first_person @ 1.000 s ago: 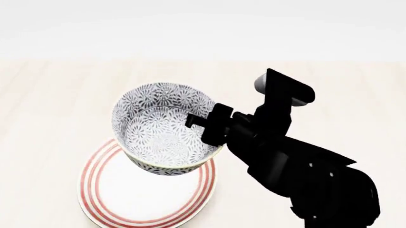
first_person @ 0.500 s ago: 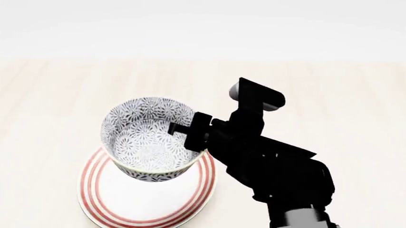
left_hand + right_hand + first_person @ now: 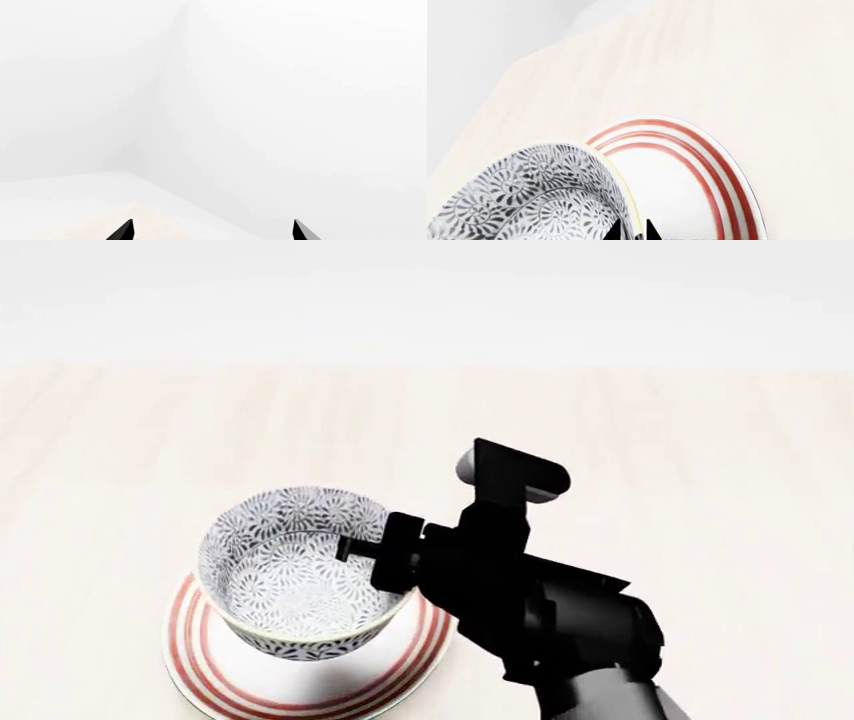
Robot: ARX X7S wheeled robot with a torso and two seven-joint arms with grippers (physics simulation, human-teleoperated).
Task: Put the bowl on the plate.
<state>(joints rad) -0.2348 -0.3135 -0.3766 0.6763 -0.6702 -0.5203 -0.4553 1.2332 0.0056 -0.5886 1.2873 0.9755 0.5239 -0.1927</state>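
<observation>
The bowl [image 3: 296, 573], white with a dense dark floral pattern, is held over the plate [image 3: 400, 680], a white plate with red rings, and its base looks close to the plate's white centre. My right gripper [image 3: 383, 553] is shut on the bowl's right rim, one finger inside and one outside. The right wrist view shows the bowl [image 3: 534, 200], its pale rim pinched between the two black fingertips of that gripper [image 3: 632, 232], with the plate [image 3: 694, 170] behind it. The left gripper [image 3: 212, 231] shows only in its wrist view, open with nothing between its tips.
The plate lies on a pale wooden table [image 3: 694, 440] that runs wide to the back and both sides. A white wall [image 3: 267, 100] fills the left wrist view, with a corner of the table low in it.
The right arm has carried the bowl left and down toward the plate. The bowl now hangs lower over the plate's centre than one second ago.
</observation>
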